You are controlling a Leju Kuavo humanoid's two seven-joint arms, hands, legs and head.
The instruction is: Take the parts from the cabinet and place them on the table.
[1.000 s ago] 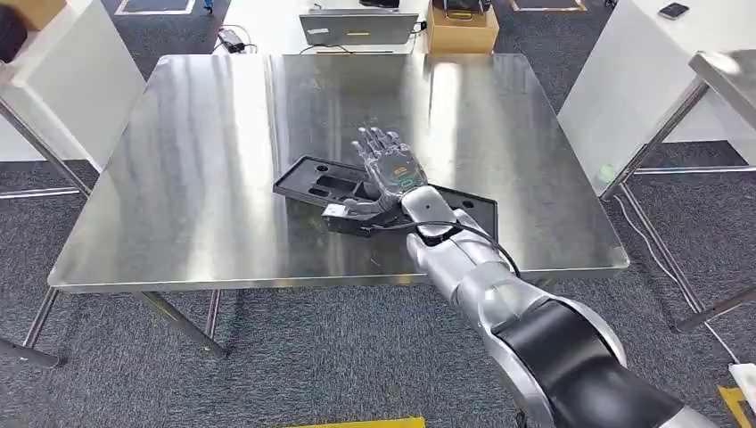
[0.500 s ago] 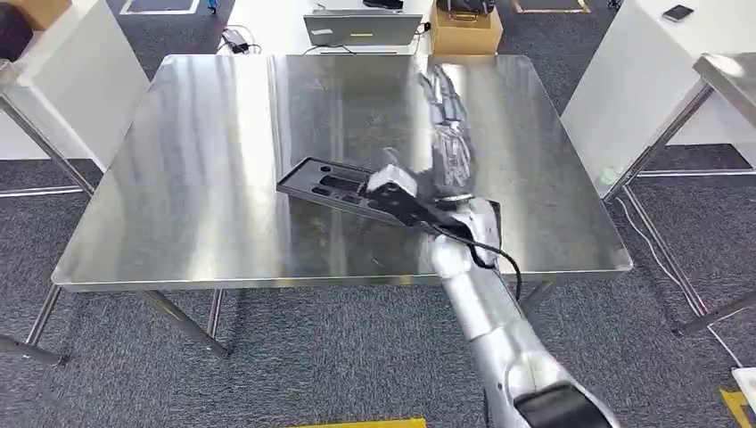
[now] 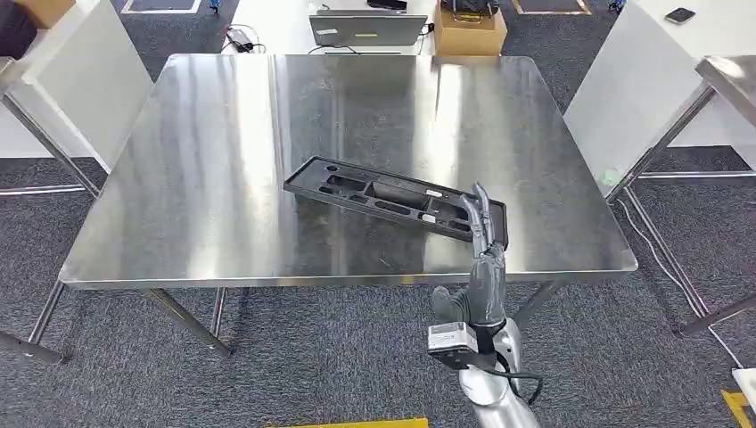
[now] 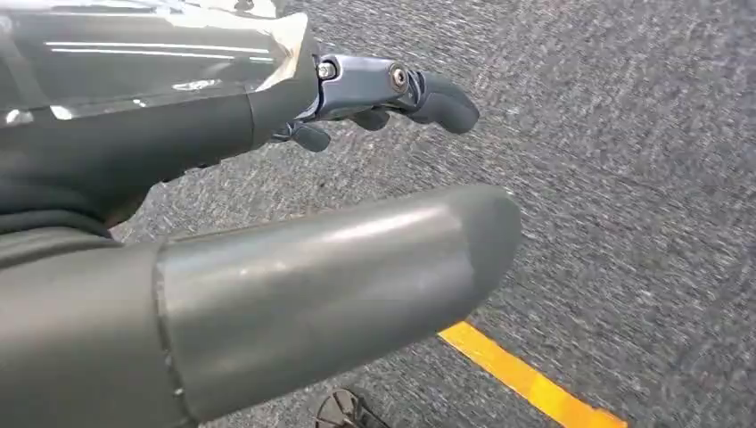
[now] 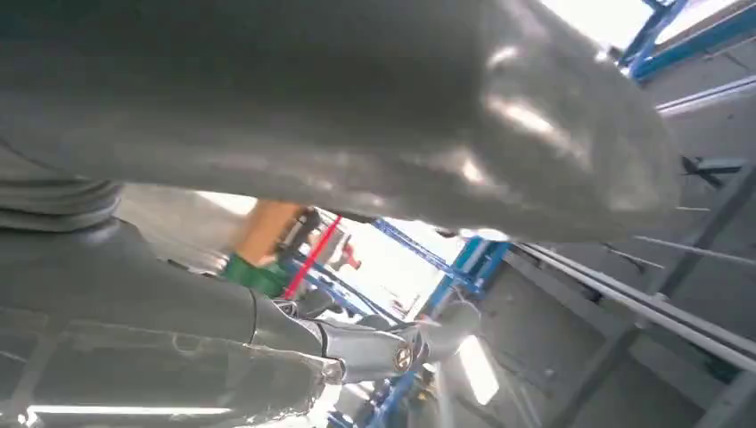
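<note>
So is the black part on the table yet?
Yes: the black part lies flat on the steel table, and the right hand holds nothing.

Steel worktop (image 3: 223,160), square, shiny, with streaks of reflected light, standing on thin metal legs over grey carpet floor (image 3: 339,357). On it, one long black tray-like part (image 3: 392,198) with several recesses, lying flat and slanted, toward the near right corner. Touches the worktop along its whole length; right end near the front edge. Yellow line (image 4: 526,383) painted on the carpet floor, seen in the left wrist view.
</note>
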